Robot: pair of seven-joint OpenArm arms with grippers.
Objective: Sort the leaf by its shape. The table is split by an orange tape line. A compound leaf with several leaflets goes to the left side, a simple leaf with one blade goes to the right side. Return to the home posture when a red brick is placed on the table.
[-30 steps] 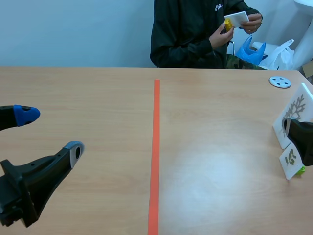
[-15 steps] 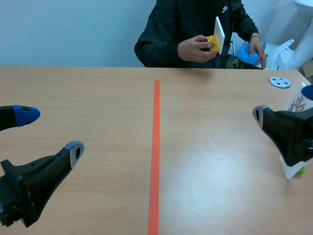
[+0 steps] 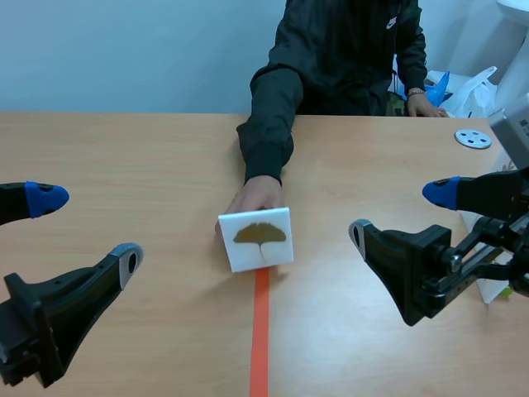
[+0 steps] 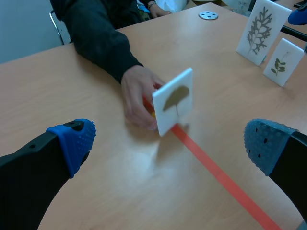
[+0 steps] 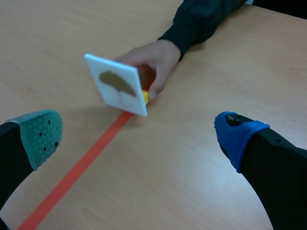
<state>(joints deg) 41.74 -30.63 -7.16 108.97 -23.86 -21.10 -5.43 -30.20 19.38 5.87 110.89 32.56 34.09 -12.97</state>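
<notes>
A white card with one fan-shaped brown leaf (image 3: 256, 238) stands upright on the orange tape line (image 3: 259, 339), and a person's hand (image 3: 256, 195) holds it from behind. The left wrist view shows the card (image 4: 173, 99) ahead of my gripper, with the hand (image 4: 136, 96) beside it. In the right wrist view the card (image 5: 117, 84) sits on a small yellow base (image 5: 145, 97). My left gripper (image 3: 87, 227) is open, low on the left and well away from the card. My right gripper (image 3: 401, 213) is open to the card's right, holding nothing.
Two other leaf cards, a tall one (image 4: 262, 31) and a small one (image 4: 281, 61), stand at the table's far right. A grey disc (image 3: 473, 139) lies at the back right. The person's sleeve (image 3: 269, 124) stretches across the table's middle. Bags (image 3: 463, 87) sit behind the table.
The person reached forward and set the card down on the tape line. My right gripper has moved left from the cards at the table's right edge. The left arm stayed still.
</notes>
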